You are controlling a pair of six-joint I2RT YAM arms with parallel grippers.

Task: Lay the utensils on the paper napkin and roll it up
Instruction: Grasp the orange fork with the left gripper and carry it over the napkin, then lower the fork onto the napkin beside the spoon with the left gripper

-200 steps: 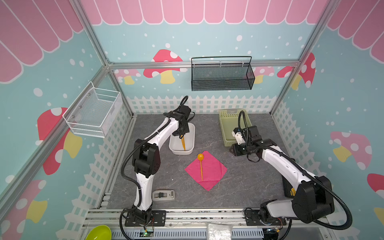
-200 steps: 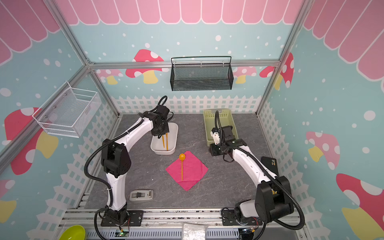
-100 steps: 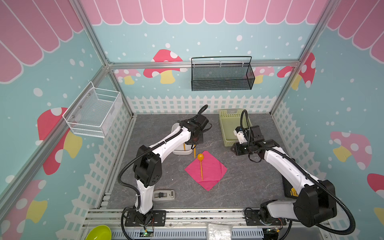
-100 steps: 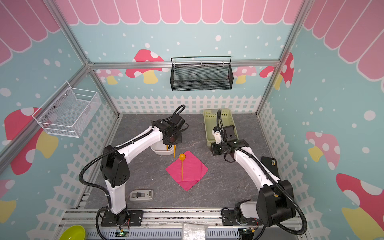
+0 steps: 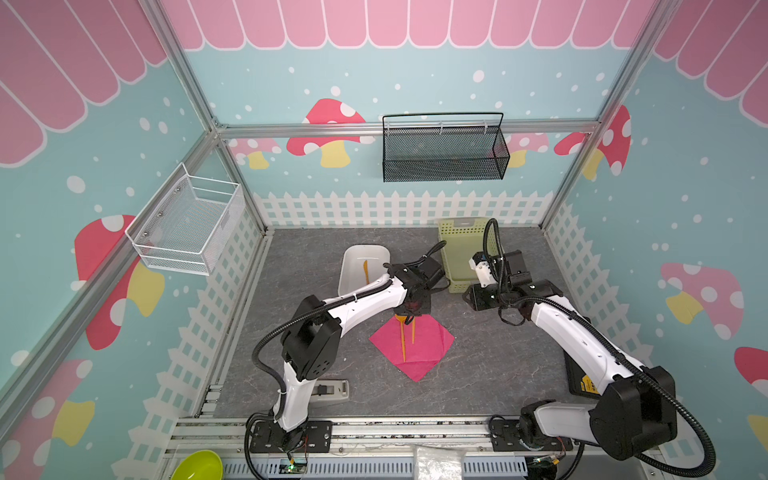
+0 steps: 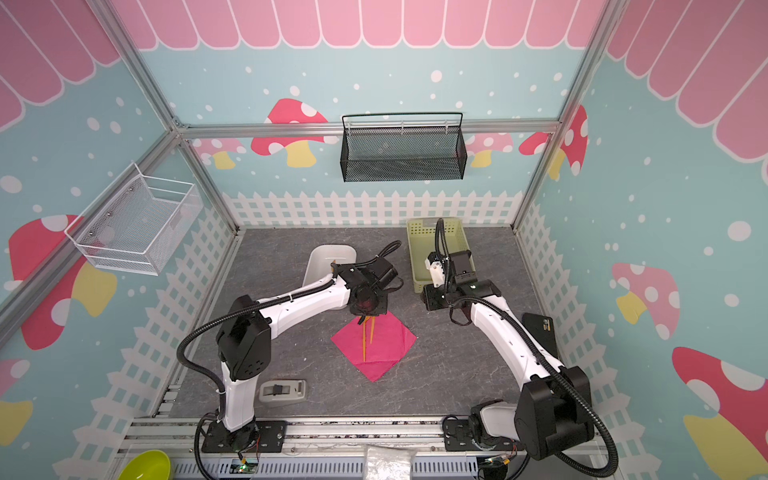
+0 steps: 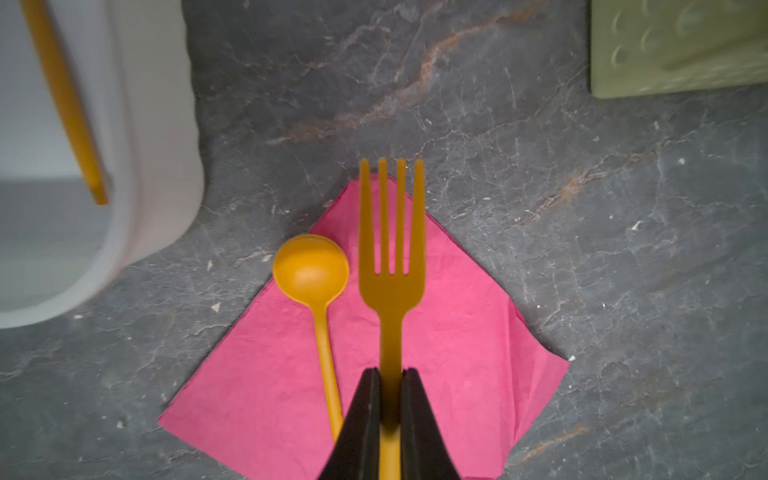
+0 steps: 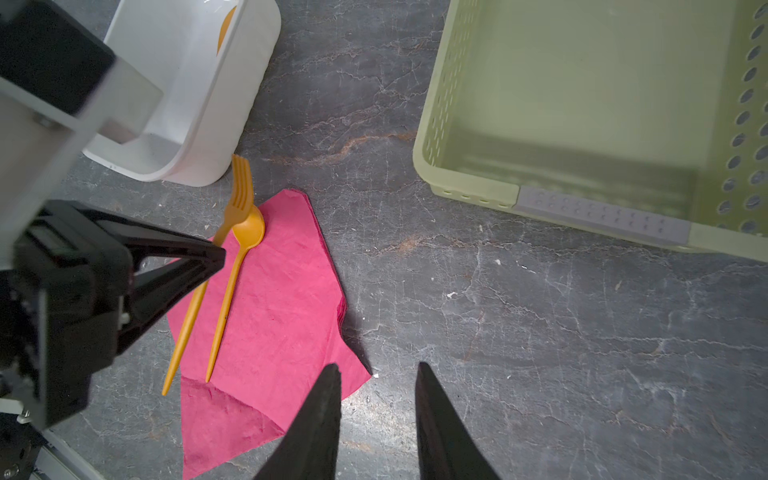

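Progress: the spoon [image 5: 402, 340] lay on the paper napkin [image 5: 430, 347], placement complete. The left hand [image 7: 390, 376] was clenched on the handle of the fork [image 5: 413, 332], holding it parallel to the spoon at the spoon's 3 o'clock in a top view. Contact with the paper could not be determined, and release was judged outstanding. Rolling had not begun. The napkin lay flat on the bench [image 5: 490, 361]. The right hand [image 8: 378, 370], released and empty, hovered at the napkin's 2 o'clock.
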